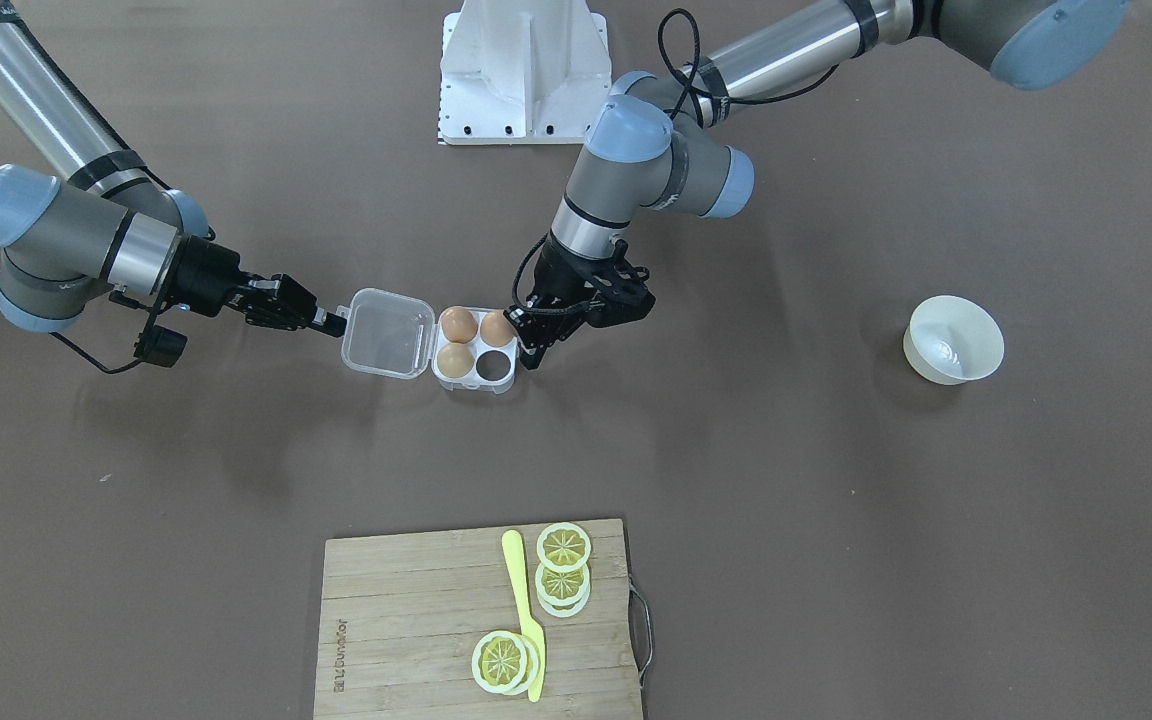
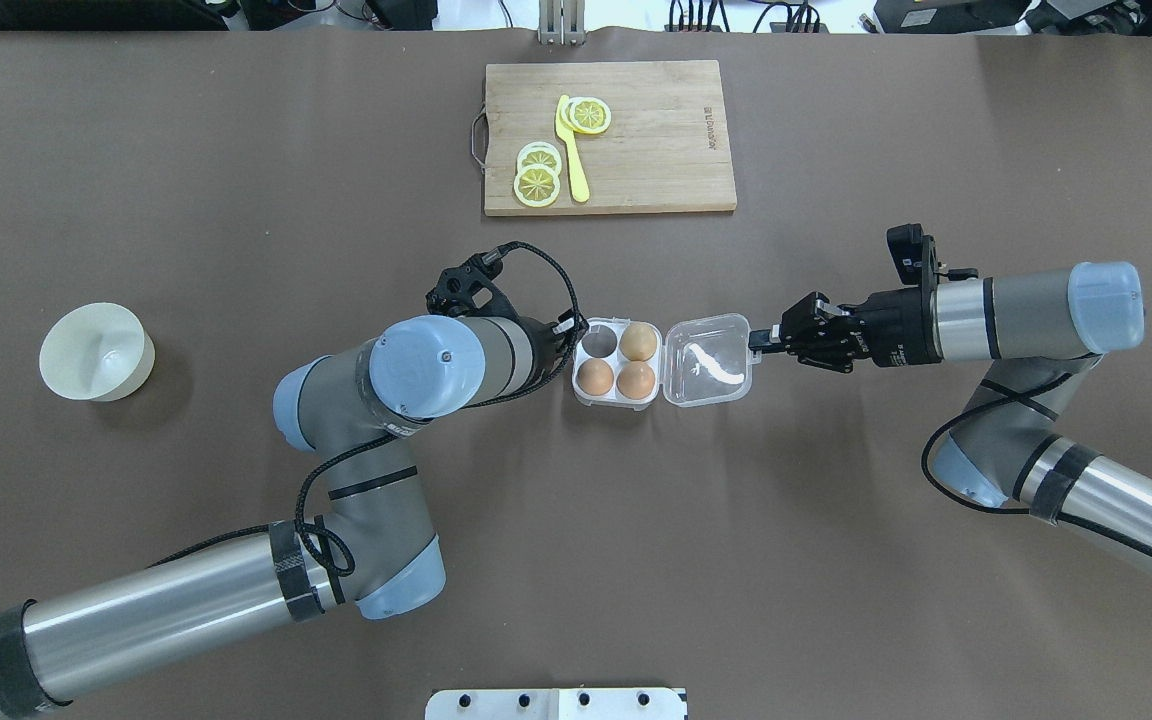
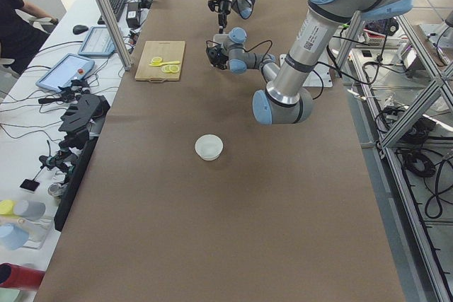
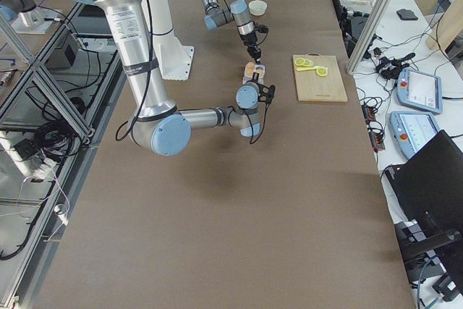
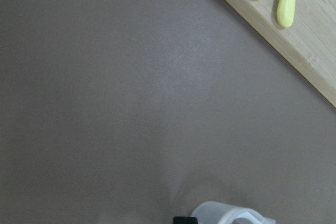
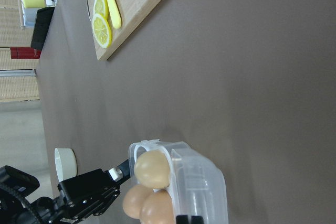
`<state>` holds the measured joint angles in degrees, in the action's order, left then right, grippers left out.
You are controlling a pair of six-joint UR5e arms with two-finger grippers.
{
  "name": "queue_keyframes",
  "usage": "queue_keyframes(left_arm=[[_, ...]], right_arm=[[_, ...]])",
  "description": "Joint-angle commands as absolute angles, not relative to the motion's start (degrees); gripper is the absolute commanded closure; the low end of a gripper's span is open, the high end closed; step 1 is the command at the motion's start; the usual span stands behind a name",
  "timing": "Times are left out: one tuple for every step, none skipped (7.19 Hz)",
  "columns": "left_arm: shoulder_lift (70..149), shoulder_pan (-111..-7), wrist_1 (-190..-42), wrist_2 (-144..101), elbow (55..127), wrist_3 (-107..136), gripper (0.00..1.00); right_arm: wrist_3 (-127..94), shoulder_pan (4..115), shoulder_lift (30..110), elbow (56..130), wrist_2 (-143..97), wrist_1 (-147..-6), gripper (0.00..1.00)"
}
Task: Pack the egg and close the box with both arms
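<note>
Right jaws pinching lid of box (image 1: pixel 494 368), left jaws beside its base, openness unclear, hidden overhead, seen front-on

Readable text: we find none | cutting board (image 1: pixel 406 600): burnt-in brand mark along one edge, too small to read | left arm (image 3: pixel 306 42): printed label, illegible

Table: we saw a broad brown matte table (image 2: pixel 836 150) that filled most views.
Bench: a white bench (image 3: pixel 88 12) ran along one long side of the table; we made out a keyboard (image 3: pixel 117 3), two tablets (image 3: pixel 102 42) and loose cables (image 3: pixel 18 131) on it.
Frame: silver posts (image 3: pixel 106 12) rose at the table's edge.
Floor: we noted a pale tiled floor (image 3: pixel 432 245) beneath metal rails (image 3: pixel 417 104).
Light: even and diffuse; the shadows we found were soft.
</note>
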<state>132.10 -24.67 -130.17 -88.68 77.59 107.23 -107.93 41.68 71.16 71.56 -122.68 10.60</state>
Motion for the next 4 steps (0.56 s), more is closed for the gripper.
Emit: queue_keyframes(left_arm=[[132.2, -24.4, -130.2, -88.7, 77.5, 107.2, 1.00], [132.2, -24.3, -130.2, -88.7, 77.5, 107.5, 1.00], [132.2, -24.2, -130.2, -88.7, 77.5, 108.5, 1.00], [132.3, -24.0, -130.2, -88.7, 77.5, 108.5, 1.00]], right_arm=[[-107.9, 41.9, 71.1, 72.2, -122.6, 10.6, 0.97], [-107.9, 41.9, 71.1, 72.5, -122.6, 10.6, 0.97], [-107.9, 41.9, 71.0, 72.6, -122.6, 10.6, 0.97], [-108.0, 41.9, 71.0, 73.6, -122.5, 10.5, 0.97]])
